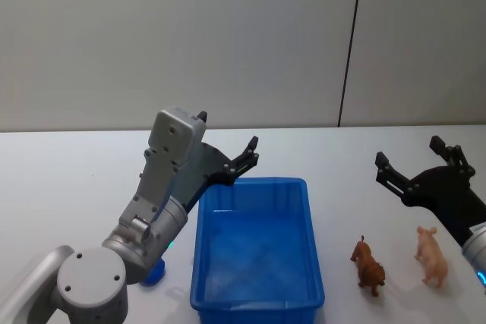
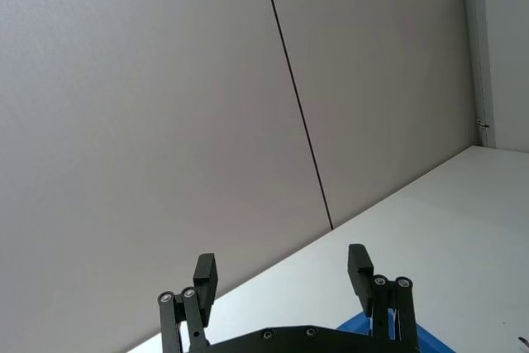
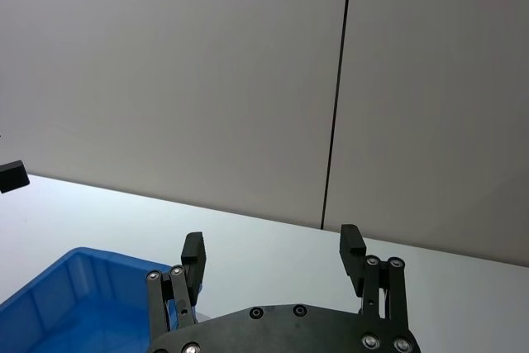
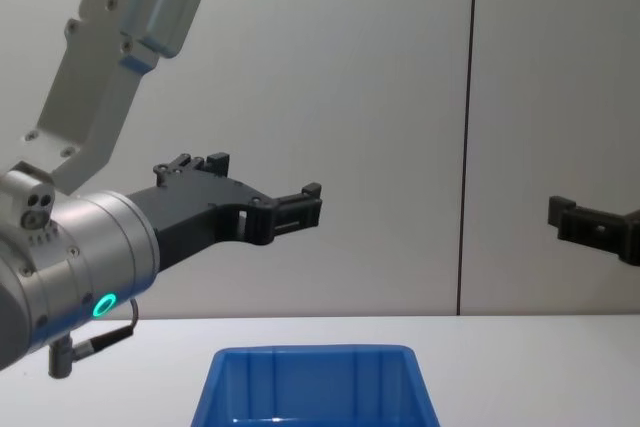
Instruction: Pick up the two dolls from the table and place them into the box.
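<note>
White bench (image 1: 68, 165), carrying all the task items. Blue box (image 1: 254, 182), open side up, at the middle of the bench near its front edge. Left gripper (image 2: 281, 264), raised in the air over the box's far left corner in the head view (the chest view shows it well above the bench); its fingers (image 2: 205, 269) are spread wide and hold nothing. Right gripper (image 3: 273, 243), raised in the air to the right of the box and beyond the dolls; its fingers (image 3: 353, 241) are likewise spread wide and hold nothing. Pink doll (image 1: 431, 256), a pig figure, standing on the bench at the far right. Brown doll (image 1: 369, 266), a dog figure, standing on the bench between the box and the pink doll, touching neither.
</note>
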Controlling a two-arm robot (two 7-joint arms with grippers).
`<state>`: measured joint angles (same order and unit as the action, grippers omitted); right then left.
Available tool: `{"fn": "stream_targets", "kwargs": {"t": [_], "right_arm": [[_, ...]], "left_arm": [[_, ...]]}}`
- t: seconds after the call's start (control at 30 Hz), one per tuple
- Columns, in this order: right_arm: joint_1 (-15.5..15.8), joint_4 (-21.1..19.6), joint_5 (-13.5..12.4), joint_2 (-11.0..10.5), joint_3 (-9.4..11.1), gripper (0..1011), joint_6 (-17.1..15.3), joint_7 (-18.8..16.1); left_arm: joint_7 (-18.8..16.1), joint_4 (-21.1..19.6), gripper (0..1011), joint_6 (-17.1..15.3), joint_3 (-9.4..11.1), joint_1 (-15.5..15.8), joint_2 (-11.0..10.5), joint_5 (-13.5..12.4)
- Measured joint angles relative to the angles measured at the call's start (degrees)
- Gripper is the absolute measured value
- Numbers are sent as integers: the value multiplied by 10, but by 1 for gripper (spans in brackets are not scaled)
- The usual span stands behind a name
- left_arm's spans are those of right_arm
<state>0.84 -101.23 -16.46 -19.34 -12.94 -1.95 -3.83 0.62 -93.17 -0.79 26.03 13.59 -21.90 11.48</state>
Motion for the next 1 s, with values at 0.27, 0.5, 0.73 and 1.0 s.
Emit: {"fn": "stream_targets", "kwargs": {"t": [0.27, 0.5, 0.73, 1.0], "right_arm": [[0, 0, 0, 0, 0, 1001, 0, 0], [0, 0, 0, 0, 0, 1001, 0, 0], [0, 1, 0, -1, 0, 1001, 0, -2], [6, 8, 7, -14, 5, 1001, 0, -25]], "left_arm": [[0, 0, 1001, 0, 0, 0, 0, 0], [0, 0, 1001, 0, 0, 0, 0, 0], [0, 0, 1001, 0, 0, 0, 0, 0], [0, 0, 1001, 0, 0, 0, 0, 0]]}}
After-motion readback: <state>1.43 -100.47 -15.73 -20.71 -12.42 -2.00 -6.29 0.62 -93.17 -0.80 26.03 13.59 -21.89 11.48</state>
